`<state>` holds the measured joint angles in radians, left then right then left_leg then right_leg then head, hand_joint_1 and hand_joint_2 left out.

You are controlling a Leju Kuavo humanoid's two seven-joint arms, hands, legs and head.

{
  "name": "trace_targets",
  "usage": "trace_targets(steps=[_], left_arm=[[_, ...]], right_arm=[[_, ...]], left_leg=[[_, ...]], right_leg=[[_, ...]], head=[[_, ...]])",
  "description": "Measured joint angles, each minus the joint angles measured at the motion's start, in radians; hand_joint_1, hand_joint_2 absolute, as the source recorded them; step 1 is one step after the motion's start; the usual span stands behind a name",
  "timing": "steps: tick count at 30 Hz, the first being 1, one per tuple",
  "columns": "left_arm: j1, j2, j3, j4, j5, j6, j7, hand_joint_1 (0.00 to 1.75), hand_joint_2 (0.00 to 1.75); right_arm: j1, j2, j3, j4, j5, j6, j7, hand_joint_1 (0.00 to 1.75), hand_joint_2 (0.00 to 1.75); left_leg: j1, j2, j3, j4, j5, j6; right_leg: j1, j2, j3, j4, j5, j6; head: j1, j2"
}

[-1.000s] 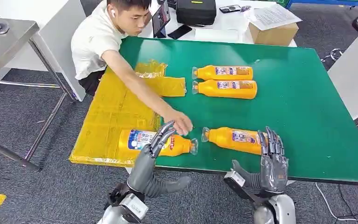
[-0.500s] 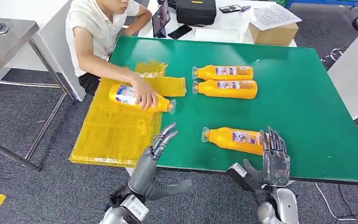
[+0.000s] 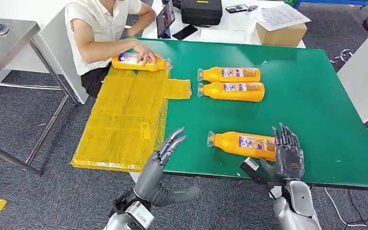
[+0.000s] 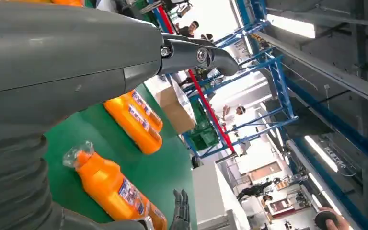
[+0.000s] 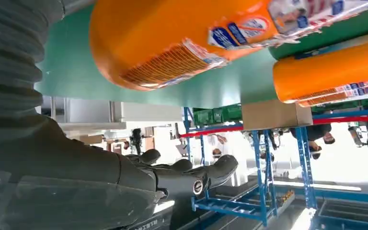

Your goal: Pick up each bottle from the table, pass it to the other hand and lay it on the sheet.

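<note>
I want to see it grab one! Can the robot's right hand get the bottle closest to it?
Probably yes. The right hand is open beside the butt end of the nearest bottle, which lies alone on the green table. Nothing sits between them, and the person's hand is far off.

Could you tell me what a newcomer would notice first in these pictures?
Probably the bright orange bottles on the green table: a pair lying side by side mid-table and the nearest bottle by the right hand, which is open at its base. Next, the person at the far left corner, holding another bottle at the far end of the yellow sheet, while the left hand hovers open at the near edge.
</note>
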<state>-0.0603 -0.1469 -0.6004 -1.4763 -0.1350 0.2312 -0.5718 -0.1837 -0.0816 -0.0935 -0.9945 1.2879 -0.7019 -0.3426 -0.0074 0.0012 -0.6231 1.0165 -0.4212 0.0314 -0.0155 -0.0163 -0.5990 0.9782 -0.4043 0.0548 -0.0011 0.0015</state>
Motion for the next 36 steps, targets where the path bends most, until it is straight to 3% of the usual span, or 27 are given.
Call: trace_targets(steps=[5, 15, 25, 26, 27, 36], left_arm=[[0.0, 0.0, -0.001, 0.0, 0.0, 0.0, 0.0, 0.0, 1.75], [-0.019, 0.0, -0.006, 0.022, -0.042, 0.026, 0.091, 0.0, 1.75], [-0.029, 0.0, -0.005, 0.063, -0.001, -0.011, 0.163, 0.0, 1.75], [-0.03, 0.0, -0.005, 0.066, -0.001, -0.011, 0.166, 0.0, 1.75], [-0.031, 0.0, -0.004, 0.069, 0.0, -0.011, 0.166, 0.0, 1.75], [-0.036, 0.0, -0.003, 0.09, 0.011, -0.018, 0.168, 0.0, 1.75]], right_arm=[[-0.015, -0.008, 0.004, 0.027, -0.002, 0.0, 0.002, 0.0, 1.75], [-0.097, -0.048, 0.068, 0.216, 0.013, 0.001, 0.131, 0.0, 1.75], [-0.162, -0.07, 0.109, 0.31, -0.013, 0.065, 0.173, 0.0, 1.75], [-0.167, -0.071, 0.112, 0.315, -0.015, 0.073, 0.175, 0.03, 1.75], [-0.171, -0.074, 0.115, 0.322, -0.021, 0.079, 0.175, 0.66, 1.75], [-0.197, -0.085, 0.13, 0.373, -0.076, 0.126, 0.122, 0.66, 1.75]], left_leg=[[0.0, 0.0, 0.0, 0.0, 0.0, 0.0], [0.0, 0.0, 0.0, 0.0, 0.0, 0.0], [0.0, 0.0, 0.003, 0.0, 0.0, 0.0], [0.0, 0.001, 0.004, 0.0, 0.0, 0.0], [0.0, 0.001, 0.004, 0.0, 0.0, 0.0], [0.0, 0.0, 0.006, 0.0, 0.001, 0.001]], right_leg=[[0.0, 0.0, 0.0, 0.0, 0.0, 0.0], [0.0, 0.0, 0.0, 0.0, 0.0, 0.0], [0.0, 0.0, 0.002, 0.0, 0.0, 0.0], [0.0, 0.0, 0.003, 0.0, 0.0, 0.0], [0.0, 0.0, 0.003, -0.001, 0.0, 0.0], [0.0, 0.0, 0.005, -0.001, 0.001, 0.0]], head=[[0.0, 0.0], [0.0, 0.0], [0.0, 0.0], [0.0, 0.0], [0.0, 0.0], [0.0, 0.0]])
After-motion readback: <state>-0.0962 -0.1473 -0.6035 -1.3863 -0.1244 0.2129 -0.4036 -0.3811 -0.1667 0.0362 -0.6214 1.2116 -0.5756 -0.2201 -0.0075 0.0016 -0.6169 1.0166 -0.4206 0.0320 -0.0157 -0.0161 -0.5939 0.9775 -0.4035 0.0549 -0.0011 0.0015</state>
